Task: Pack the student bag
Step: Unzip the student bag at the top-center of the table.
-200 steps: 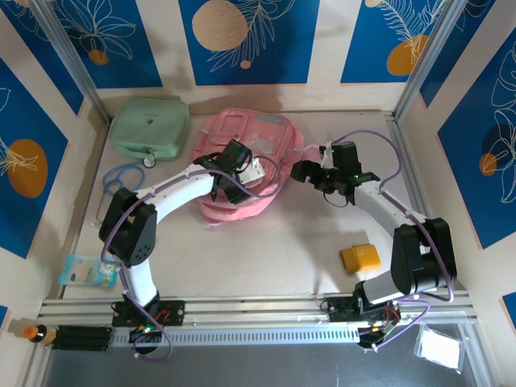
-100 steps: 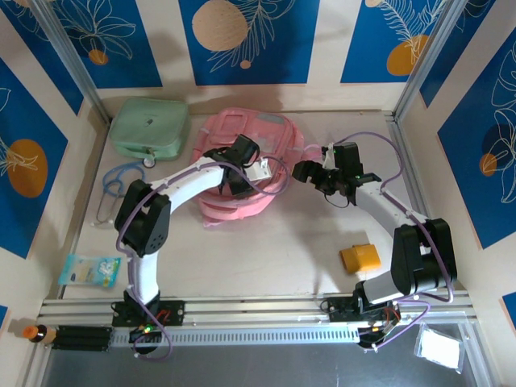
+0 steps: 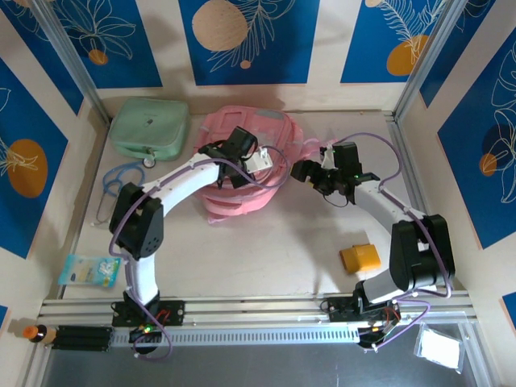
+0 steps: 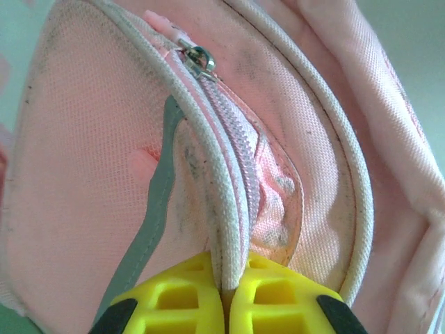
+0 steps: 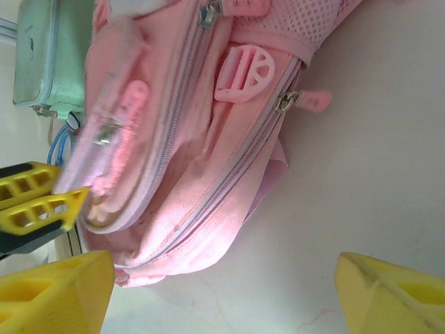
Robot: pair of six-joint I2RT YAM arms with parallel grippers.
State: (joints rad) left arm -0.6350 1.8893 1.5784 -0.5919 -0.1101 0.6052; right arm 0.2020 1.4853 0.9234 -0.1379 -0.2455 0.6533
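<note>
student bag [image 3: 270,129]: middle of the table's [image 3: 266,242] far edge, beside a mint case [image 3: 149,127] | left gripper [image 4: 224,296]: clenched on the bag's piped zip seam (piping caught between yellow fingers [image 4: 181,299]) | right gripper [image 5: 222,292]: spread wide, empty, just right of the bag

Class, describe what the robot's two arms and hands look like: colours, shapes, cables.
The left arm and right arm have white curved links, black joints and a looping lilac cable each. The left hand and right hand carry yellow fingers with square cut-outs. A green light glows near the right wrist.
</note>
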